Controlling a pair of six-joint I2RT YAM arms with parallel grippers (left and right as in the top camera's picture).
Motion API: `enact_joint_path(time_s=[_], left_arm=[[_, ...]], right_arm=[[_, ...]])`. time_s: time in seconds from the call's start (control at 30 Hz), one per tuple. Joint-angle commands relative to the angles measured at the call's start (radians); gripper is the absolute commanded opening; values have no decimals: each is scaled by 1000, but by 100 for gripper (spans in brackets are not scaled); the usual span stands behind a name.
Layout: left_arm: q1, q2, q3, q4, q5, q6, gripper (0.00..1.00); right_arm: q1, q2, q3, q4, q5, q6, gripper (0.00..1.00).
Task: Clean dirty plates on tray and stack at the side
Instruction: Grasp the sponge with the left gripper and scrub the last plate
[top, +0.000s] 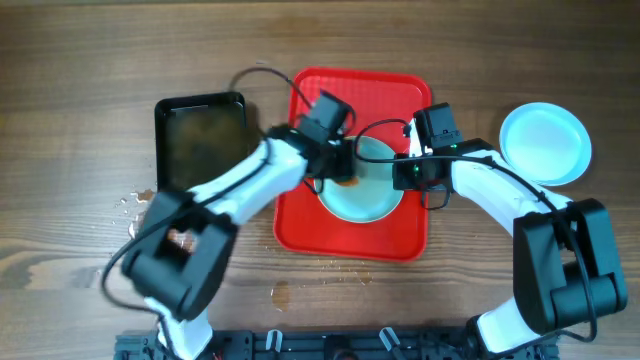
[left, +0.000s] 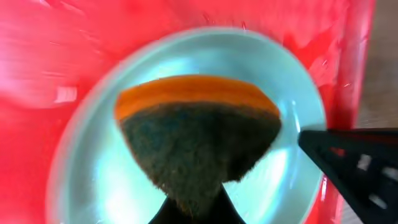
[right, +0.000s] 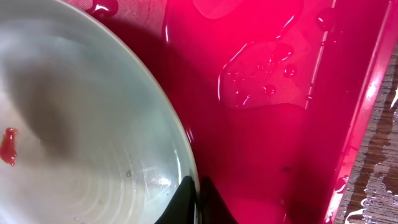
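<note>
Overhead, a plate (top: 368, 195) sits mid-tray (top: 300, 228), and a second plate (top: 545, 143) rests on the desk (top: 80, 60) right of the tray. Only the left wrist view shows the left end effector (top: 343, 172) clamping a sponge (left: 199, 137). The right wrist view shows the right end effector (right: 198, 202) narrow, pinching the plate's rim, and a red smear (right: 9, 146).

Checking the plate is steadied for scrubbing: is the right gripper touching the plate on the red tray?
Touching. The right wrist view shows the right gripper closed on the rim of the plate, fingertips meeting its edge.
</note>
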Motion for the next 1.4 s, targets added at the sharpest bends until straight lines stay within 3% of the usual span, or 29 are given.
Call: enact_joint_path(time_s=[0.0, 0.13, 0.23, 0.37, 0.5, 0.67, 0.83, 0.93, 1.0, 1.03, 1.1, 1.23, 1.37], left_arm=[[-40, 87, 4, 63, 19, -48, 4], [-42, 145, 4, 32, -54, -10, 4], [-26, 149, 4, -123, -349, 56, 4], [-8, 149, 27, -240, -611, 101, 4], [-24, 149, 181, -395, -721, 99, 4], [0, 134, 376, -576, -724, 44, 4], [168, 14, 391, -721, -681, 28, 4], [379, -9, 391, -740, -391, 78, 4], [449, -6, 390, -707, -45, 209, 4], [442, -6, 389, -682, 59, 248, 4], [371, -6, 365, -616, 82, 245, 4], [138, -6, 212, -413, -109, 30, 4], [-10, -6, 48, -190, -152, -71, 4]], right_arm=[[2, 15, -35, -15, 24, 5, 4], [2, 15, -35, -27, 24, 5, 5], [2, 15, -35, -40, 24, 5, 4], [2, 15, -35, -58, 25, 25, 4], [2, 15, -35, -74, 55, 51, 4], [2, 15, -35, -82, 54, 54, 4], [2, 15, -35, -92, 54, 46, 4], [2, 15, -35, -69, 21, 3, 11], [2, 15, -35, -66, 20, -6, 7], [2, 15, -35, -65, 20, -5, 6], [2, 15, -35, -61, 20, -5, 6], [2, 15, -35, -63, 19, -5, 6], [2, 15, -35, -63, 19, -3, 6]])
